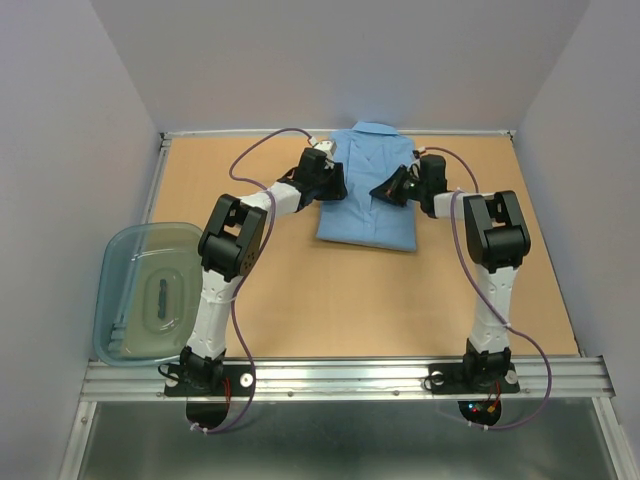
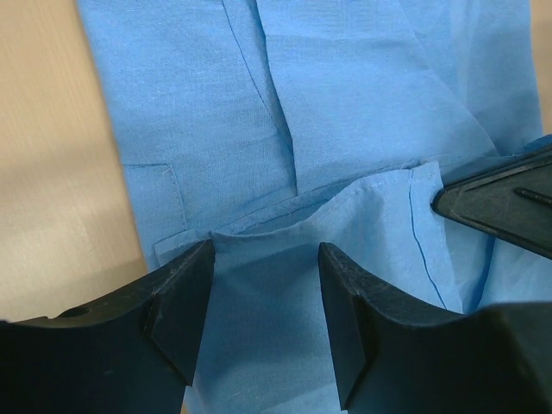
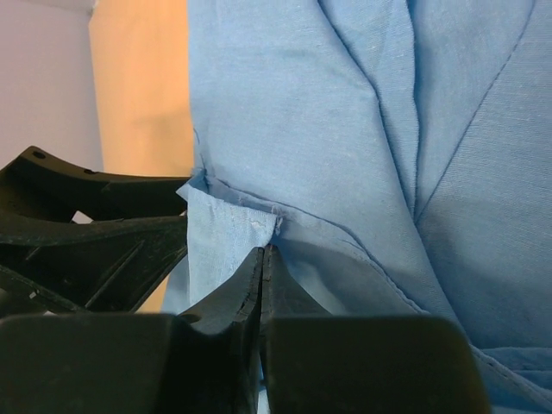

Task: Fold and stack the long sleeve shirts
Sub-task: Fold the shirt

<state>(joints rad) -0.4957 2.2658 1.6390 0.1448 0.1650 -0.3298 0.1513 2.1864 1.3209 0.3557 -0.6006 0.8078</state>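
Shirt (image 1: 368, 190) half-folded at the far middle of the counter (image 1: 300, 300). My right claw (image 3: 263, 259) pinches its hem, jaws closed; my left claw (image 2: 266, 259) stands wide astride that hem. I should grip there too, then lift evenly.

Far middle of table (image 1: 330, 300): shirt (image 1: 362, 212). Left gripper (image 1: 334, 183) on its left part, right gripper (image 1: 386, 190) on its right part. Tub (image 1: 112, 290) at the table's near left edge.

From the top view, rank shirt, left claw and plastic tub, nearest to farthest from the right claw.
1. Shirt, pinched in the right claw.
2. Left claw, just to its left, over the shirt.
3. Plastic tub, far left edge.
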